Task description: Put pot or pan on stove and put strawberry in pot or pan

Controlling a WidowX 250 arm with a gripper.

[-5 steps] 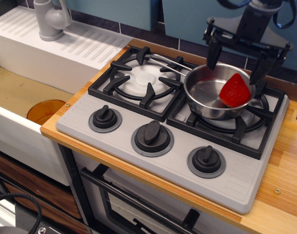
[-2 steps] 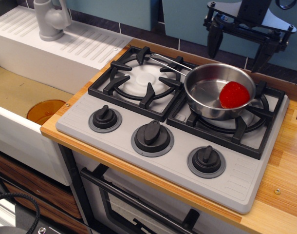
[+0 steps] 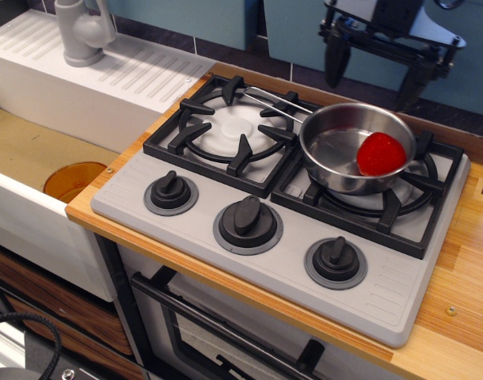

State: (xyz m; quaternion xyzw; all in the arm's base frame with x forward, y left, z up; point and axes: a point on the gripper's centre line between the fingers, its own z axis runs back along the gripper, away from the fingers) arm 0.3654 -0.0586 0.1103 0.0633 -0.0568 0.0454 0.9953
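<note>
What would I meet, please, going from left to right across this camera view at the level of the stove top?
Orange bowl in the sink, left knob, middle knob, right knob, then the strawberry lying in the saucepan on the right burner of the stove.

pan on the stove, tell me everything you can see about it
The pan is a small, round, shallow saucepan of shiny steel with a thin wire-loop handle pointing back-left over the left burner. It sits upright on the right burner grate of the stove. A glossy red strawberry lies inside against its right wall. The gripper hangs above and behind it, jaws spread, touching neither.
</note>
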